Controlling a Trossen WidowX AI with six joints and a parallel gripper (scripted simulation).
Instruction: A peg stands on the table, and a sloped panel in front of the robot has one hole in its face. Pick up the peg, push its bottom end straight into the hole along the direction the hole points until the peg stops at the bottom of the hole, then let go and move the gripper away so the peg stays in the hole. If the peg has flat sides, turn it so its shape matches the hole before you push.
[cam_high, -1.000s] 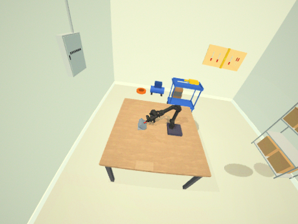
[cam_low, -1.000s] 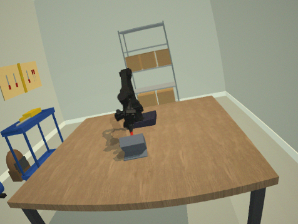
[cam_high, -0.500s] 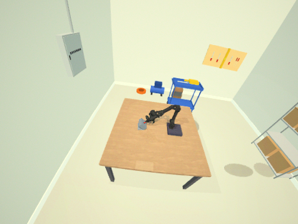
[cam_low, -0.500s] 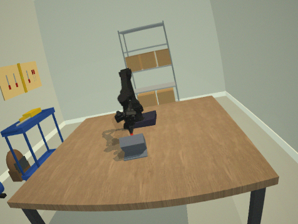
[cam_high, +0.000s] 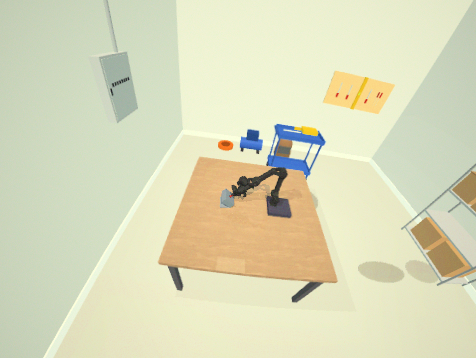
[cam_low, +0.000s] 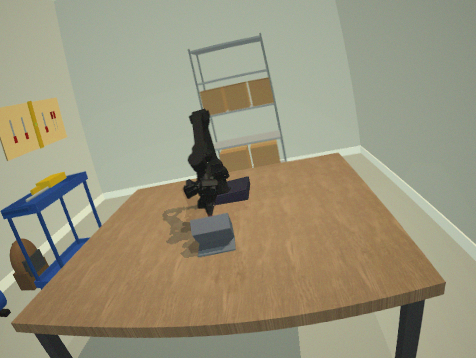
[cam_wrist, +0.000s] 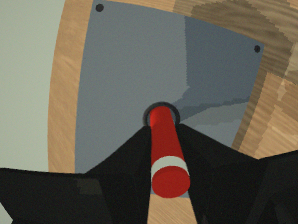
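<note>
The red round peg (cam_wrist: 165, 152) (cam_high: 231, 196) with a pale band near its top is held between my black fingers. Its bottom end sits inside the round hole (cam_wrist: 161, 113) in the grey sloped panel (cam_wrist: 120, 76) (cam_high: 226, 199) (cam_low: 214, 233). My gripper (cam_wrist: 162, 132) (cam_low: 208, 206) (cam_high: 235, 193) is shut on the peg and stands close over the panel's face. In the exterior view the peg is hidden behind the gripper and the panel.
The arm's dark base block (cam_high: 279, 207) (cam_low: 235, 189) stands on the wooden table (cam_high: 250, 240) behind the panel. A blue cart (cam_high: 296, 146) (cam_low: 45, 220) and a metal shelf (cam_low: 240, 110) stand off the table.
</note>
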